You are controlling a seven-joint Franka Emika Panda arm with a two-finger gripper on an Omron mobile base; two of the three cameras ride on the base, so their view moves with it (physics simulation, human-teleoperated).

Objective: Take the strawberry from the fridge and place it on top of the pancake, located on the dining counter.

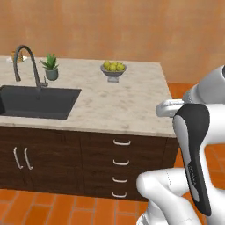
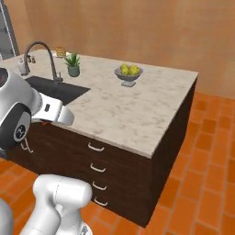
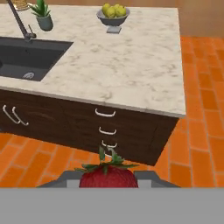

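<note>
Claw (image 3: 108,186) pinching the strawberry (image 3: 108,177): red berry with green leaf crown seated between the two dark finger tips at the bottom of the hand view, fingers pressed against its sides. Held in the air over the orange tiled floor (image 3: 197,144), short of the dining counter's drawer front.

Ahead of the claw: dining counter tabletop (image 3: 131,65), beige marbled stone, over dark wood drawers with pale curved handles (image 3: 105,113). Directly ahead and nearest, the stacked drawer column; ahead and left, two vertical cabinet pulls (image 3: 13,116).

Further ahead and left of the claw: black sink (image 3: 26,57) sunk in the tabletop, dark arched faucet (image 3: 19,22) at its far rim. Small potted plant (image 3: 42,15) just beyond the faucet, standing upright on the tabletop. Golden-brown pancake (image 3: 19,4) at the far left corner, cut by the frame edge; plate not discernible there.

Far ahead, roughly in line with the claw: grey footed bowl of yellow-green fruit (image 3: 113,15), near the tabletop's far edge, well apart from the sink.

Left base view: white arm link (image 1: 169,107) reaching toward the counter's right end. Right base view: arm (image 2: 53,112) at the counter's near side, a red patch beneath it, too small to identify firmly.
</note>
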